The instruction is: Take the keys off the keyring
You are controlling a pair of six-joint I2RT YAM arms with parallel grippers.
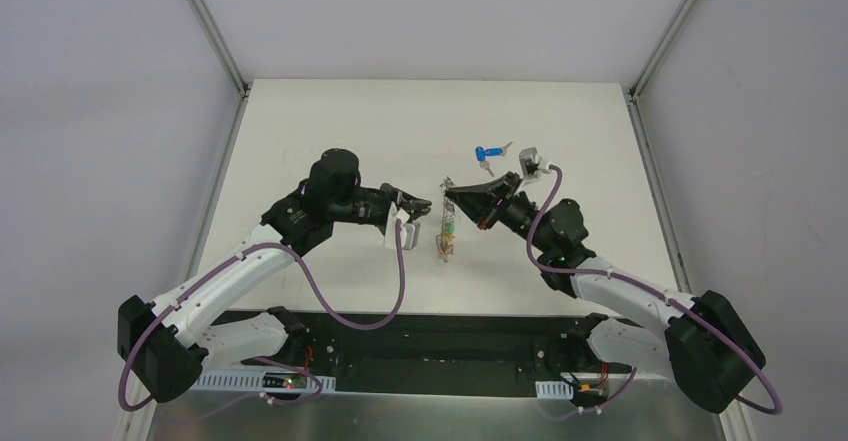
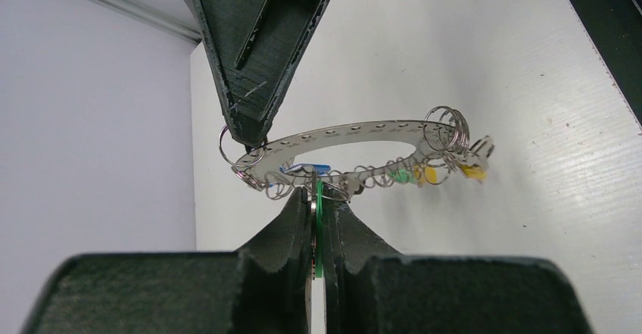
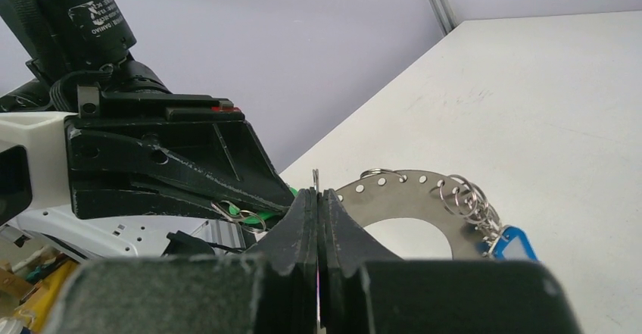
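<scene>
Mid-frame above the white desk (image 1: 330,121), the right end effector (image 3: 318,195) pinches the stiff, perforated grey metal keyring (image 2: 341,132); the left end effector (image 2: 316,198) pinches a green-headed key (image 2: 319,232), probably light and slippery, so hold its plastic head.

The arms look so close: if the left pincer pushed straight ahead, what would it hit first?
Probably the keyring, right in front of the left pincer, which is shut on a green key; the right pincer holds it.
</scene>
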